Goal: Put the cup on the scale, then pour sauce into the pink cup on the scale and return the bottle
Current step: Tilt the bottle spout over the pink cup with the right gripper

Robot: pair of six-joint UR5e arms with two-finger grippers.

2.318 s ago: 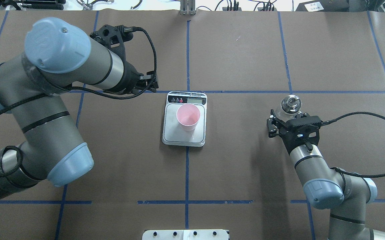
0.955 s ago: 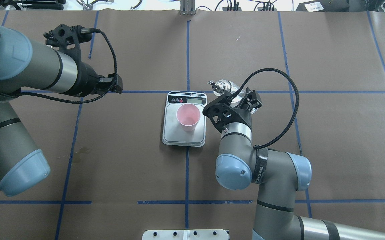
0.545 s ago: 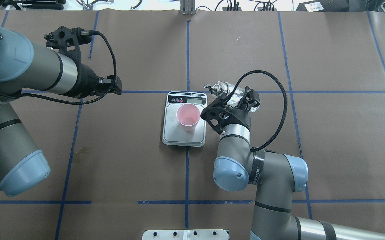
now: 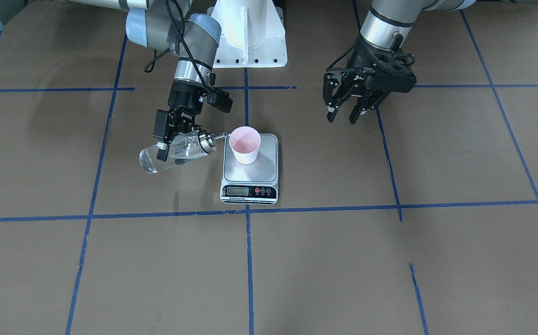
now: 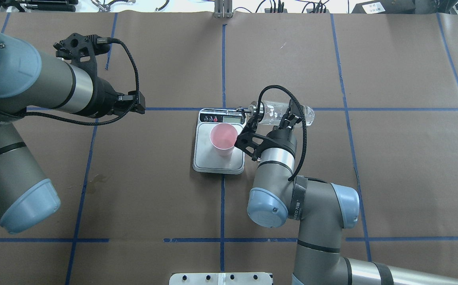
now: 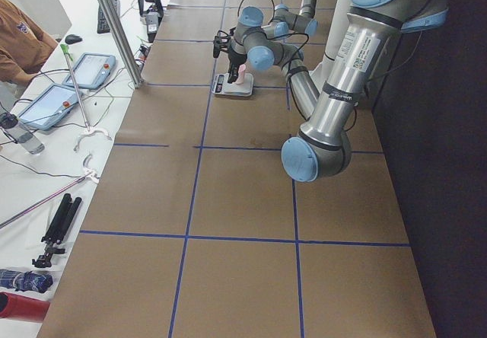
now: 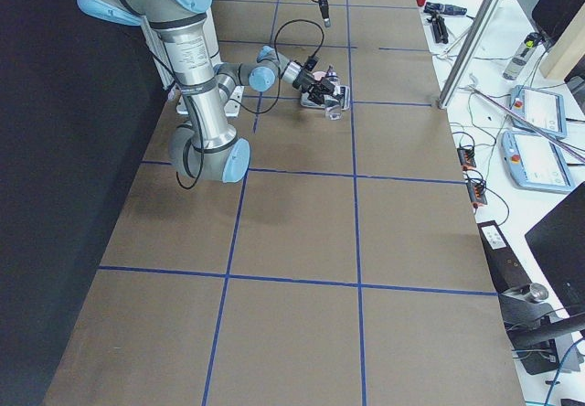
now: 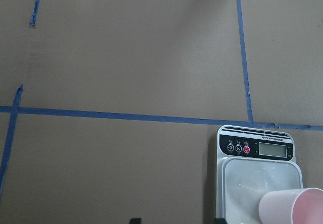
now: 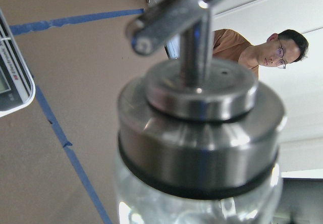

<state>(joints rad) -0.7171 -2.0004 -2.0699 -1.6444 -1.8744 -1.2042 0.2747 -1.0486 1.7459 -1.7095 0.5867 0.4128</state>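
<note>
The pink cup (image 4: 245,144) stands upright on the scale (image 4: 265,171) in mid-table; both also show from overhead, the cup (image 5: 223,138) on the scale (image 5: 212,160), and in the left wrist view, the cup (image 8: 292,206) on the scale (image 8: 252,176). My right gripper (image 4: 171,150) is shut on the glass bottle (image 4: 150,162), held tilted almost level beside the scale. Its metal spout (image 4: 221,135) reaches the cup's rim. Clear sauce (image 5: 304,116) lies inside the bottle; no stream is visible. My left gripper (image 4: 343,115) hangs open and empty, away from the scale.
Blue tape lines (image 5: 223,59) split the brown table cover into squares. A small stain (image 5: 96,180) marks the cover on my left. The white robot base (image 4: 250,32) stands behind the scale. An operator (image 6: 23,33) sits beyond the table's far edge with tablets (image 6: 91,68).
My right arm carried the bottle from the table's right to the scale and tipped it from upright to almost level, spout toward the cup. My left arm drew back leftward.
</note>
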